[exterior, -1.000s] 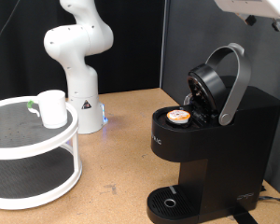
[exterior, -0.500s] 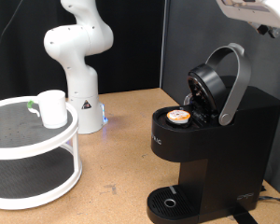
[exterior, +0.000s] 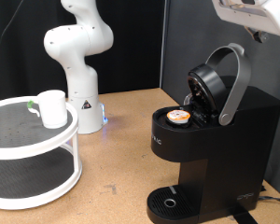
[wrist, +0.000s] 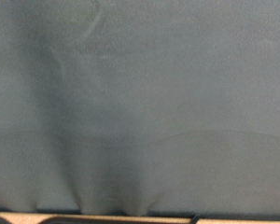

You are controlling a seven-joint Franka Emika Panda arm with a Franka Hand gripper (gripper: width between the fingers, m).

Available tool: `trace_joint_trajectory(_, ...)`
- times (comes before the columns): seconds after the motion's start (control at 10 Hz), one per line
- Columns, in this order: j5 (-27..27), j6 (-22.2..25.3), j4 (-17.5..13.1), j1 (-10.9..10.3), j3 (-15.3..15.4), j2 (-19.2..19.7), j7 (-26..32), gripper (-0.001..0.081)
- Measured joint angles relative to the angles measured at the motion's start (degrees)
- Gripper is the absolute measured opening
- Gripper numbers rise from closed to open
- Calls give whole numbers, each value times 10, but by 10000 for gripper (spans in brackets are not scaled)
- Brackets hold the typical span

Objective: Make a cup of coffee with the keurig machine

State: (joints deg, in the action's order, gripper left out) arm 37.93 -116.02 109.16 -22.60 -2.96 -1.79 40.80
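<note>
- Gripper (exterior: 255, 13): has shifted toward the exterior view's left since the earlier frames; high above the machine, fingers barely seen, so open or closed cannot be told.
- Keurig machine (exterior: 215, 140): lid raised, pod (exterior: 180, 116) seated in the chamber.
- Cup (exterior: 52, 107): on the white tiered stand (exterior: 28, 177), well apart.
- Wrist view: mostly grey backdrop.

Your desk (exterior: 121, 140) is a tan, wood-coloured surface. Standing directly on it at the exterior view's right is the keurig machine (exterior: 215, 140), lid raised. At the exterior view's left sits a white two-tier round stand (exterior: 33, 154), and on its upper shelf you have the cup of coffee (exterior: 52, 108), a plain white cup standing upright. Behind the stand, the white robot base (exterior: 82, 107) rests on the desk. The wrist view gives you mostly a grey cloth backdrop (wrist: 140, 103).
</note>
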Motion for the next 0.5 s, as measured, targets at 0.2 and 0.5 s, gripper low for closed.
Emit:
trace_joint_trajectory(0.2, -10, 9, -1, 3, -2, 0, 0, 3)
trace_joint_trajectory(0.5, -27, 30, -2, 9, -8, 0, 2, 0)
